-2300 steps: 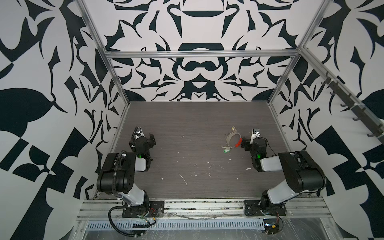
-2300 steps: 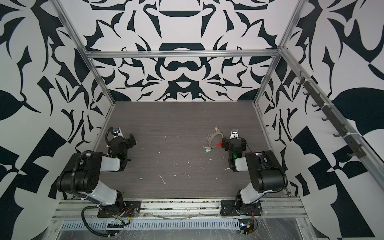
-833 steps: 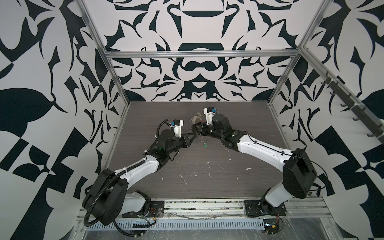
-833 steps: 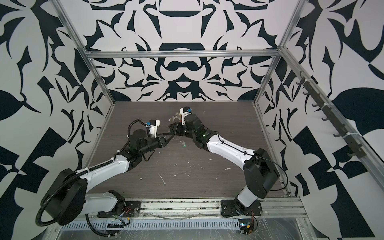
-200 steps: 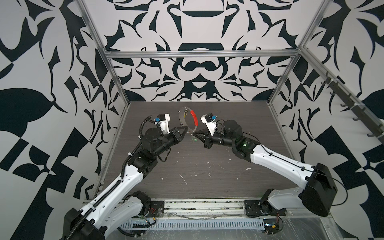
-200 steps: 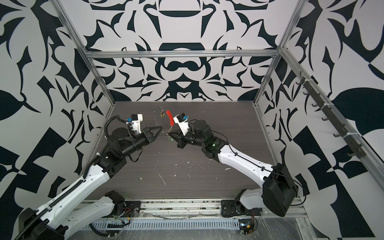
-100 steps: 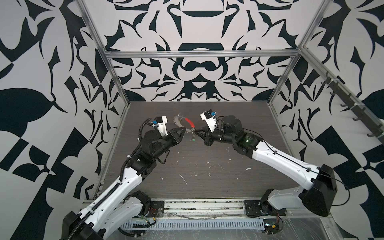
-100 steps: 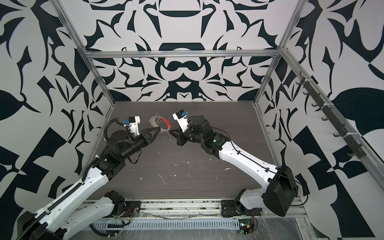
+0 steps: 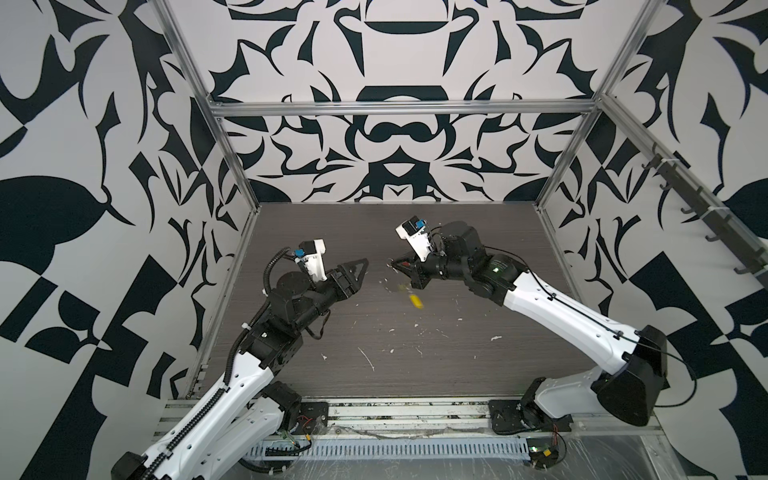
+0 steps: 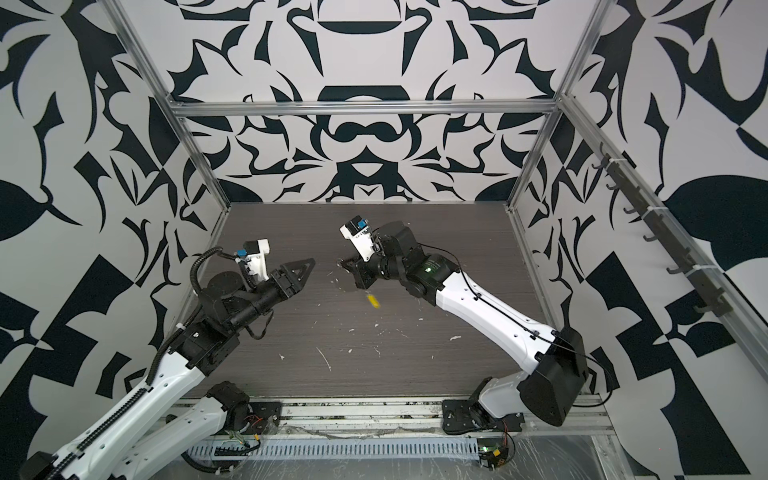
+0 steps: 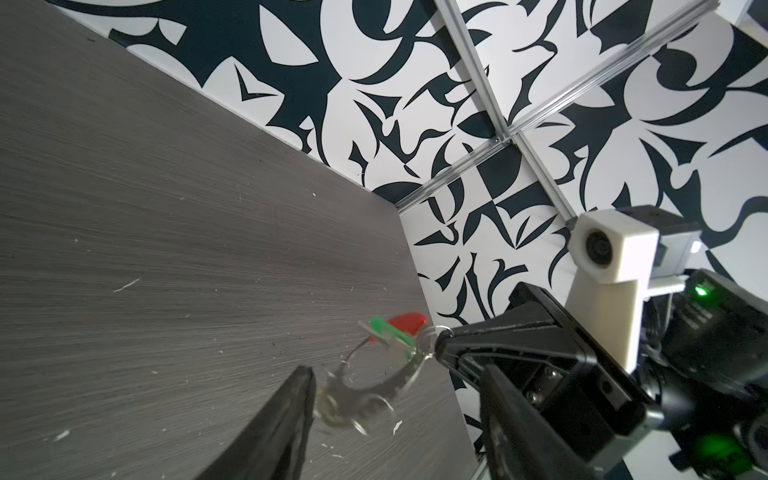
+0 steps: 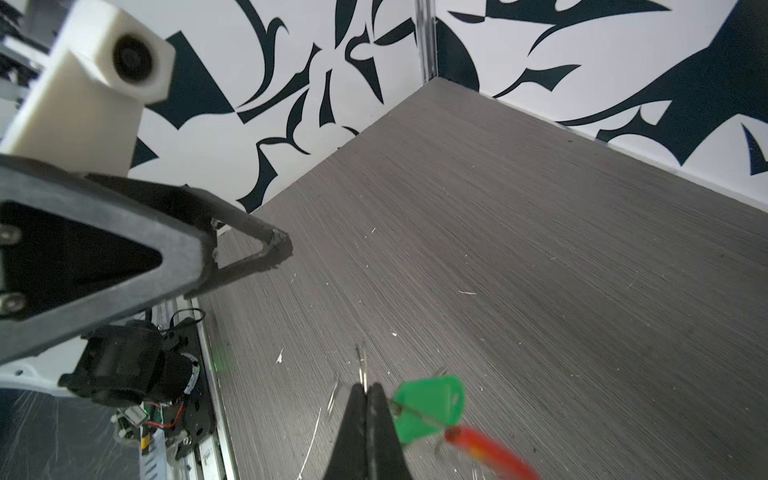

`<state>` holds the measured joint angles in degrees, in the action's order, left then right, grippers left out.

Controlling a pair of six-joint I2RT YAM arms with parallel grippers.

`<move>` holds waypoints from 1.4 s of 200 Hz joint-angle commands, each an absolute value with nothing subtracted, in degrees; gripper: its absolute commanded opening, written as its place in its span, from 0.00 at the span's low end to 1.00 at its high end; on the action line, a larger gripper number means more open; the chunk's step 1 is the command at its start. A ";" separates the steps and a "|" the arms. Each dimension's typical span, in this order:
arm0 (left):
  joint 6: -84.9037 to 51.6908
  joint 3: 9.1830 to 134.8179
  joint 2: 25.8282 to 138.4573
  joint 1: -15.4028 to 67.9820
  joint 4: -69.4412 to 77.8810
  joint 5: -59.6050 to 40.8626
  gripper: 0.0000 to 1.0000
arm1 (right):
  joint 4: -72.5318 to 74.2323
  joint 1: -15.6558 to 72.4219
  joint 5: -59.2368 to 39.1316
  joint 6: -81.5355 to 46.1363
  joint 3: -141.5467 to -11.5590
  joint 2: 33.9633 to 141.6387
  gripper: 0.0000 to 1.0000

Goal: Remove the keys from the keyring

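Keyring (image 12: 482, 446) clamped by R gripper (image 12: 365, 386) so green key (image 12: 428, 409) hangs free; L gripper (image 9: 355, 272) jaws apart; yellow key (image 9: 415, 300) still on ring, R's 5 o'clock

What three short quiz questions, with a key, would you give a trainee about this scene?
1. True or false: the yellow key is off the keyring.
2. Which key sits on the keyring beside the right fingers? A green key; B yellow key; C none.
3. Fill in: the left fingers are ___ and empty.
Key: 1 false; 2 A; 3 open.
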<state>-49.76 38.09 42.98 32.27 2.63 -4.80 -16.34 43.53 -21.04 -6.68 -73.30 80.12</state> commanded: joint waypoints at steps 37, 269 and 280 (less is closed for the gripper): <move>-39.99 36.03 39.70 32.26 7.87 -10.35 0.71 | -14.28 40.09 -34.02 -1.54 -75.69 78.73 0.00; -18.56 50.73 49.18 32.26 -2.40 -35.69 0.24 | -1.22 33.73 -62.00 -10.79 -69.67 73.83 0.00; -18.59 50.69 49.37 32.26 -1.97 -35.37 0.24 | -1.34 33.71 -61.96 -10.79 -69.59 73.74 0.00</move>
